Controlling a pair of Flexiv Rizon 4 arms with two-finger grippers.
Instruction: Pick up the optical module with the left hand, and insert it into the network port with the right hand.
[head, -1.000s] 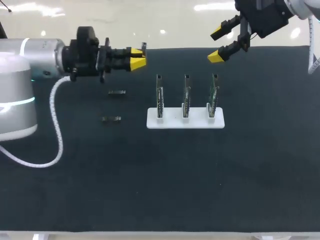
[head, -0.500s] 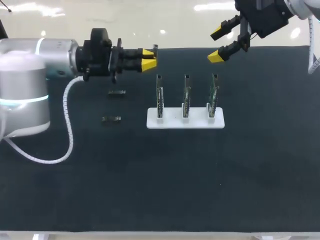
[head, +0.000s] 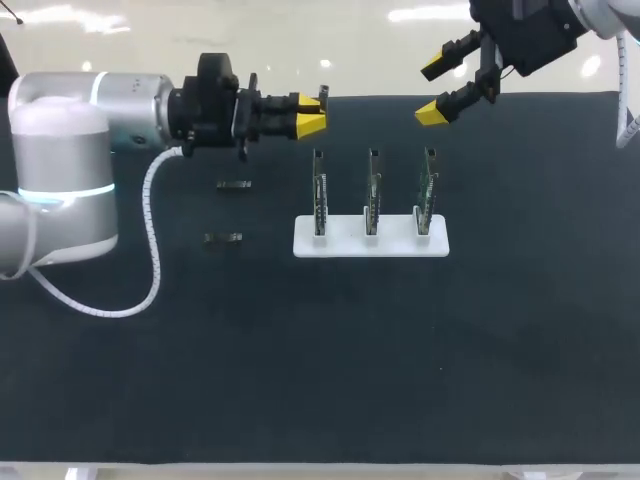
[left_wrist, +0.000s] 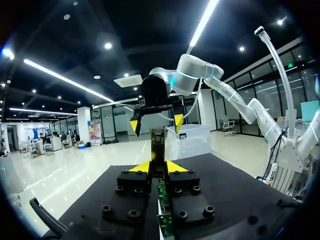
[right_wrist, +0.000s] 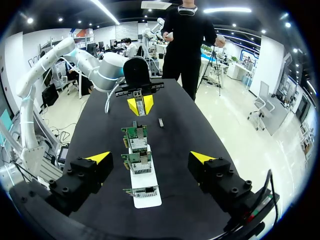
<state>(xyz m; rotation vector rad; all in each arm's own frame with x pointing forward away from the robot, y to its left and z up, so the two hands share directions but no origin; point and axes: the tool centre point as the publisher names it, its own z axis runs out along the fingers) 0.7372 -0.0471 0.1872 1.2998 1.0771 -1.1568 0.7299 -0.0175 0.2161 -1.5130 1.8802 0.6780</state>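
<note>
**Module held in the left claw, above the worktop's far edge**

The optical module (head: 322, 96) is clamped between the two yellow tips of the left claw (head: 312, 112). In the left wrist view its slim dark body (left_wrist: 158, 150) stands out past the tips. The claw lies level over the far side of the black worktop (head: 300, 350), just behind the leftmost of three circuit boards (head: 372, 192). These stand upright in a row on a white stand (head: 395, 243).

The right claw (head: 432, 92) hangs spread wide with nothing in it, above the worktop's far edge behind the rightmost board and well apart from the left claw.

Two more small dark modules (head: 233, 185) (head: 222, 238) lie flat on the worktop left of the stand, one behind the other.
</note>
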